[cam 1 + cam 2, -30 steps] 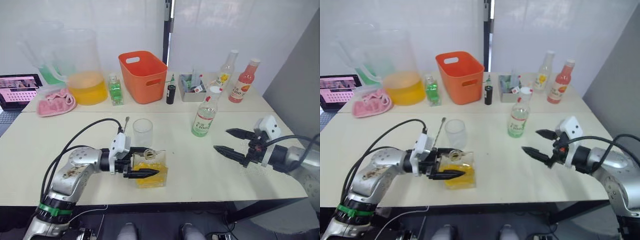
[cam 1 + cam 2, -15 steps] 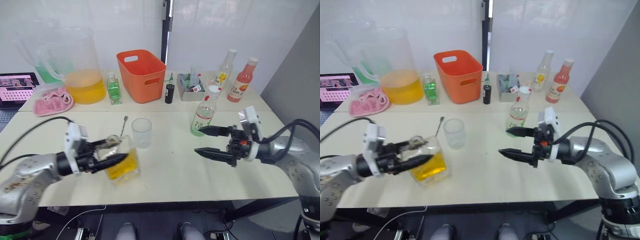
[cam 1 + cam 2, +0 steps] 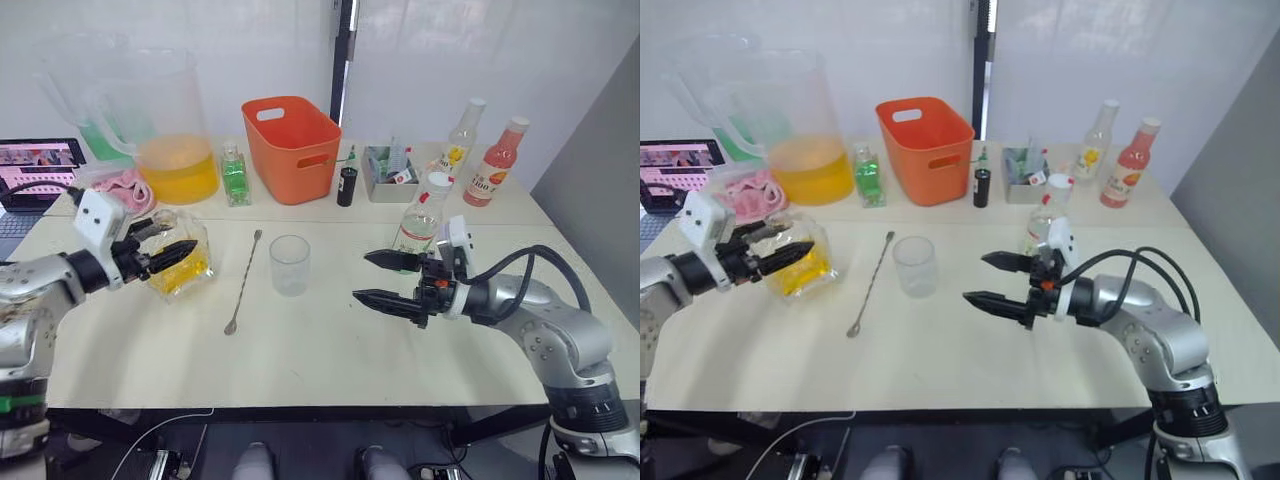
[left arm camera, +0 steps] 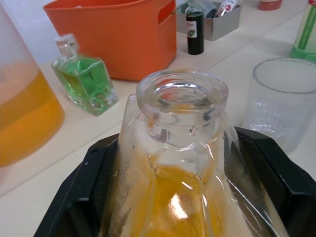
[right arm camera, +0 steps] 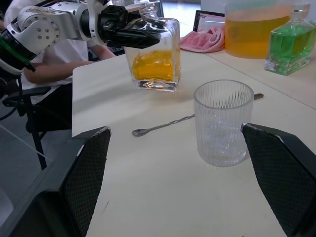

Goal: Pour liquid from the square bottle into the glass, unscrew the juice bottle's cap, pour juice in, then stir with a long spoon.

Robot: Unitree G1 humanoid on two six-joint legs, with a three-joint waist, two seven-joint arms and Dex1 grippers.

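My left gripper (image 3: pixel 172 240) is shut on the square bottle (image 3: pixel 182 268), one black finger on each flat side, at the table's left. The bottle leans slightly, holds yellow-orange liquid (image 5: pixel 152 65) in its lower half, and its neck (image 4: pixel 181 97) is open. Its base is clear of the table. The empty ribbed glass (image 3: pixel 290 264) stands mid-table, with the long spoon (image 3: pixel 243 281) lying flat to its left. My right gripper (image 3: pixel 360 275) hangs open just right of the glass. Behind it stands the juice bottle (image 3: pixel 417 224), its white cap (image 3: pixel 434 181) on.
Along the back stand a big pitcher (image 3: pixel 176 150) of orange liquid, a small green bottle (image 3: pixel 234 178), an orange basket (image 3: pixel 295 148), a small dark bottle (image 3: pixel 347 186), a grey tray (image 3: pixel 388 174) and two more drink bottles (image 3: pixel 498 165). A pink cloth (image 3: pixel 128 186) and a laptop (image 3: pixel 38 163) sit far left.
My left gripper has carried the square bottle leftward and away from the front edge, so the whole spoon now shows. My right gripper has moved left toward the glass, still open.
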